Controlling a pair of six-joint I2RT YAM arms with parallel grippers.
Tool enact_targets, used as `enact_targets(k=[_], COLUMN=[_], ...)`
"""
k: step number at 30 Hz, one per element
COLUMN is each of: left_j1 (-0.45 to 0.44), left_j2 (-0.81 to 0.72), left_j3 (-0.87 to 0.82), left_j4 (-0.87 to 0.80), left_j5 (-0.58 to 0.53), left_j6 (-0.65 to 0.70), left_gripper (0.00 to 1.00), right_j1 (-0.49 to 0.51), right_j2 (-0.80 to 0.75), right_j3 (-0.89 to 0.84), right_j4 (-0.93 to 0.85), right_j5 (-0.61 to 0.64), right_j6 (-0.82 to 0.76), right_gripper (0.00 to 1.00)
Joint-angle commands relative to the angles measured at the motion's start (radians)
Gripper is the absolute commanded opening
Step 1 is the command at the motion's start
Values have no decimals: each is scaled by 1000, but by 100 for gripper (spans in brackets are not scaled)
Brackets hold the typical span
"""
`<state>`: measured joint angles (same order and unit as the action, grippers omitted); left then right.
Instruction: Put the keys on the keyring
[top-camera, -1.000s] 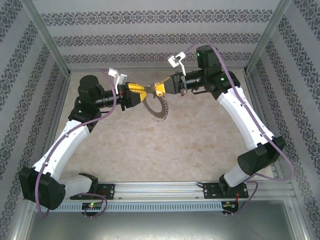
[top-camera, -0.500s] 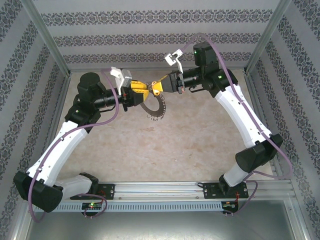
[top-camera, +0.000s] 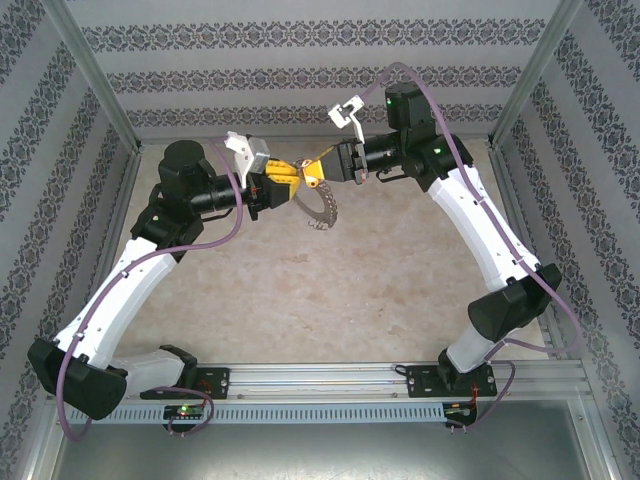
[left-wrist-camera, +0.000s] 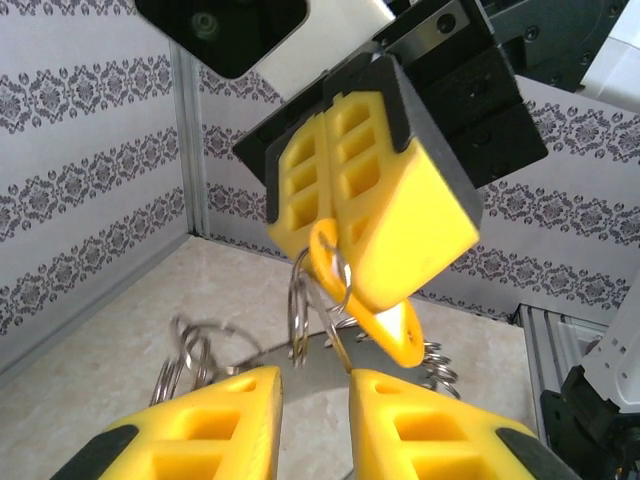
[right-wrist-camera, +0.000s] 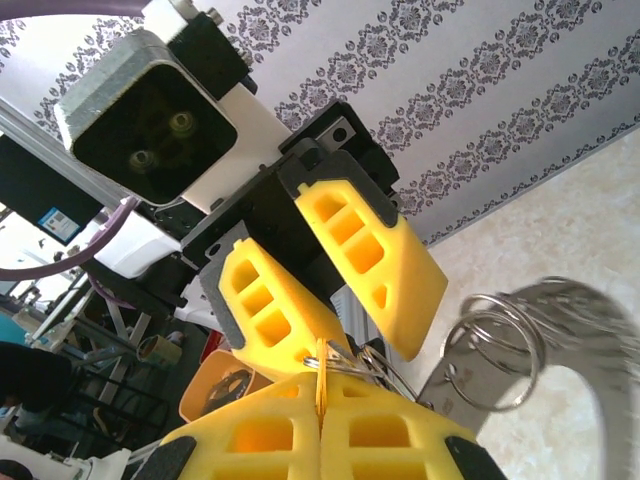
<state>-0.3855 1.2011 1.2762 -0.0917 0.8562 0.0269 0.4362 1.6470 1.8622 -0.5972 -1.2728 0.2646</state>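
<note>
Both grippers have stayed roughly in place; right gripper (top-camera: 313, 177) stays clamped on the keyring (top-camera: 322, 212), while left gripper (left-wrist-camera: 315, 390) (narrowly open, apparently empty) should close squarely on it.

Bright, even, diffuse light fills the scene, and the beige stone-patterned surface (top-camera: 330, 300) carries only faint, soft-edged shadows. In the left wrist view the yellow left gripper (left-wrist-camera: 315, 390) at the bottom edge is sharp and in focus. In the right wrist view the grey metal keyring (right-wrist-camera: 575, 300) is smeared and pale, while the grey patterned wall (right-wrist-camera: 480, 90) stays sharp.
</note>
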Motion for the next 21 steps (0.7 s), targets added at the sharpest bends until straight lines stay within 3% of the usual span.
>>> enact_targets(k=[1,5,10,21], left_j1=[-19,-31,-42,-49], left_j2=[7,14,10,6], left_j3=[46,55,54,61], left_j4=[4,12,-7,-30], left_j5=[-2,-25,-51,-44], left_j6=[39,49,71,83], left_gripper=[24,23,12,14], right_j1=[10,10,9,8], right_j2=[5,2,-4,-15], right_j3=[30,28,28,24], right_j4=[11,8,6,4], right_j5=[-34,-34,-31,-24], right_j6=[10,12,12,8], right_gripper=[0,0,0,0])
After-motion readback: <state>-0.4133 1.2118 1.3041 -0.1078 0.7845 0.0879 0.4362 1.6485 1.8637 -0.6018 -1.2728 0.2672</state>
